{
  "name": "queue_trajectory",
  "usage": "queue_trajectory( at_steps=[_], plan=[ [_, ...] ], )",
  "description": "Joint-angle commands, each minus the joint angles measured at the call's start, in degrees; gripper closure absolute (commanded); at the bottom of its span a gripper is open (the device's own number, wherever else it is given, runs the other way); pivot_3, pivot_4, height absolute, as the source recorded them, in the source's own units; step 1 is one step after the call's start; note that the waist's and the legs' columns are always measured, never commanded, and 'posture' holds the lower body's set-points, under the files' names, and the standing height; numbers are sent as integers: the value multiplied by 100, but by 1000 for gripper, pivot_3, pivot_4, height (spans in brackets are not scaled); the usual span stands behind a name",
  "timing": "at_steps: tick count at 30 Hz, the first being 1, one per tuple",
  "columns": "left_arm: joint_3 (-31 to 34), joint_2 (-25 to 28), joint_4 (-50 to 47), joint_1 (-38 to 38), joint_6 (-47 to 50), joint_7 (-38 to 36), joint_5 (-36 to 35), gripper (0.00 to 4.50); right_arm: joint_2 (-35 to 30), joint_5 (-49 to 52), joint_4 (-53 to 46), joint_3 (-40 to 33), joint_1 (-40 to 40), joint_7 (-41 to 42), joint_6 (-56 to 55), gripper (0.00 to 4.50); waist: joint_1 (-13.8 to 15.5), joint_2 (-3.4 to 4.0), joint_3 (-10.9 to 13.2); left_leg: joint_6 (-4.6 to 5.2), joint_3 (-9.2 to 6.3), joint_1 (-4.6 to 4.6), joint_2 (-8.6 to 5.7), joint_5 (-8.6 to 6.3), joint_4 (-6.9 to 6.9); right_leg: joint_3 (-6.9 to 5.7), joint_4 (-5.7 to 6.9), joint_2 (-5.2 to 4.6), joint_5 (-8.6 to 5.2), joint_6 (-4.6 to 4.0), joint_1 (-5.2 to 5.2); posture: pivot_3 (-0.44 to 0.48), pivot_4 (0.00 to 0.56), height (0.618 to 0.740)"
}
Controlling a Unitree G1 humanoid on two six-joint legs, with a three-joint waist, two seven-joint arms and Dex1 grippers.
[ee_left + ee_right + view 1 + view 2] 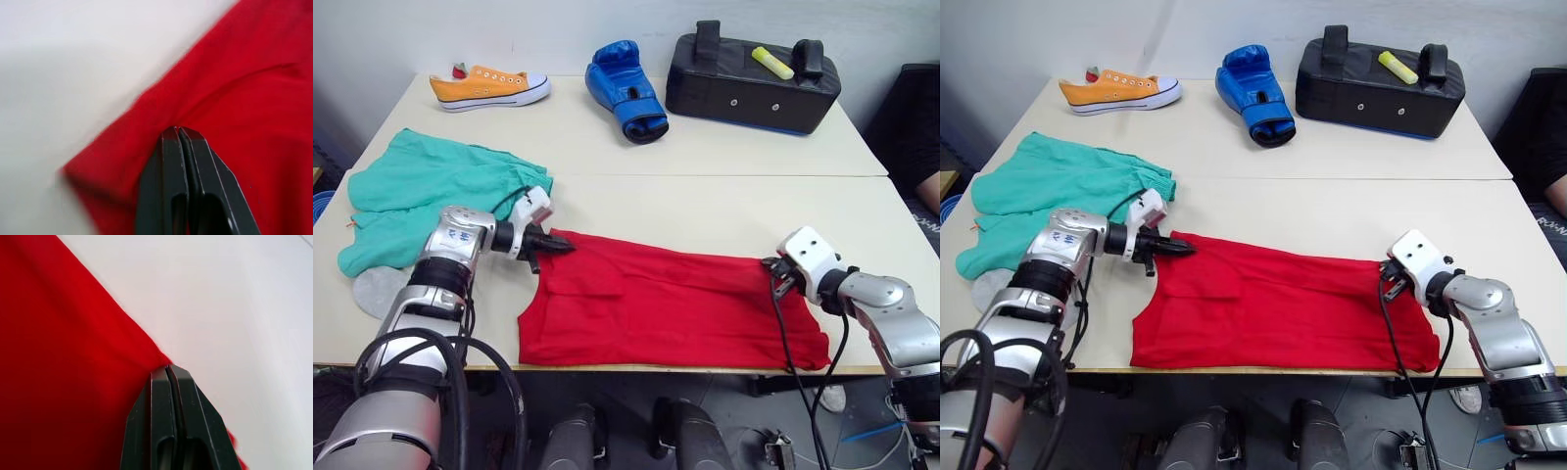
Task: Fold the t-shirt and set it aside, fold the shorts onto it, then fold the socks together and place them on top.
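The red t-shirt lies flat and folded into a wide band along the table's front edge. My left gripper is shut on the cloth at the shirt's far left corner, and the pinch also shows in the left wrist view. At the shirt's far right edge my right gripper is shut on the fabric, as the right wrist view also shows. The teal shorts lie crumpled at the table's left side. A grey sock pokes out at the front left, partly under my left arm.
Along the back of the table stand an orange sneaker, a blue boxing glove and a black strike pad with a yellow marker on it. A person's arm shows at the right edge.
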Motion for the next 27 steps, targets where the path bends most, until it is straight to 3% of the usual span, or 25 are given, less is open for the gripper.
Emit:
queue_trajectory(
  at_steps=[1, 5, 9, 13, 19, 23, 27],
  plan=[
    [366, 80, 374, -215, 36, 87, -67, 4427, -141, 47, 84, -556, 99, -6, -215, 4500, -2, 0, 0, 0, 1, -1, 0, 0, 0, -1, 0, 0, 0, 0, -1, 0, 150, 740],
    [759, 195, -34, -283, 518, -625, -452, 4427, -19, 554, -774, -992, 273, 225, -36, 4500, -24, 0, 0, -1, 2, -5, 2, 1, 0, -3, 6, 10, 0, 0, -5, 0, 150, 740],
    [802, 395, -1671, 214, 1707, -1679, -1037, 4427, 278, 1313, -2019, -1199, 513, 134, 1005, 4500, -38, 0, 1, -5, 1, -5, 10, 1, -1, -2, 8, 17, -1, -2, -4, 0, 150, 740],
    [434, 423, -3029, 1083, 1872, -1642, -920, 4427, 540, 1244, -2353, -902, 769, -152, 1431, 4500, -28, 11, -6, -11, 0, 0, 9, -3, -3, 3, 7, 16, -4, -7, 2, 0, 150, 740],
    [-37, 268, -2343, 1435, 859, -820, -90, 4427, 454, 508, -1642, -421, 1133, -365, 1244, 4500, 29, 5, -13, -6, -4, -3, 1, -2, -2, 3, 1, 9, -3, -5, 0, 0, 150, 740],
    [-186, 576, -1713, 1444, -8, -726, 319, 4427, 75, 370, -1330, -863, 1396, -271, 1117, 4500, 22, 5, -55, -25, -9, 11, 2, -17, -3, 3, -4, -1, 0, -4, 11, 0, 150, 740],
    [13, 778, -1677, 1313, 0, -1082, 36, 4427, -118, 786, -1628, -1384, 1579, 168, 1041, 4500, 0, 5, -70, -20, -9, 16, 5, -14, -8, 0, -2, -2, -2, -8, 10, 0, 150, 740]
  ],
)
